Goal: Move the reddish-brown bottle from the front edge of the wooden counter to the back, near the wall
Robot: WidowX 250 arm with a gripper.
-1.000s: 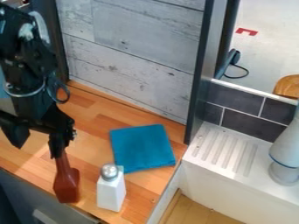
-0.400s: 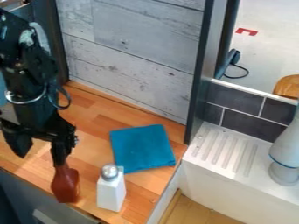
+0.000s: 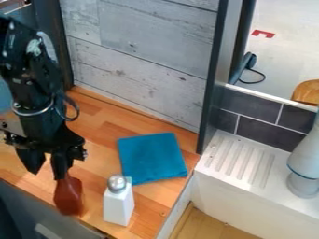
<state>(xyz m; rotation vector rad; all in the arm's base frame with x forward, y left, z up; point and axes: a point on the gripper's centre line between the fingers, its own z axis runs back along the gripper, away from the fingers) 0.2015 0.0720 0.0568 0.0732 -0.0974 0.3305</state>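
End effector (image 3: pixel 46 175): hangs over the left side of the wooden surface (image 3: pixel 96 116), its fingers parted, the neck of a red-brown bottle between them.
Bottle (image 3: pixel 68 197): near the surface's front edge, its body just below the fingers, with the white shaker beside it.
Shaker (image 3: pixel 118 205): upright, silver-topped, in front of the blue cloth.
Cloth (image 3: pixel 151 158): folded flat, well apart from the fingers.
Alignment: a sound grip would likely need the gap centered on the bottle's slim neck; pressing from one side could tip it toward the shaker.
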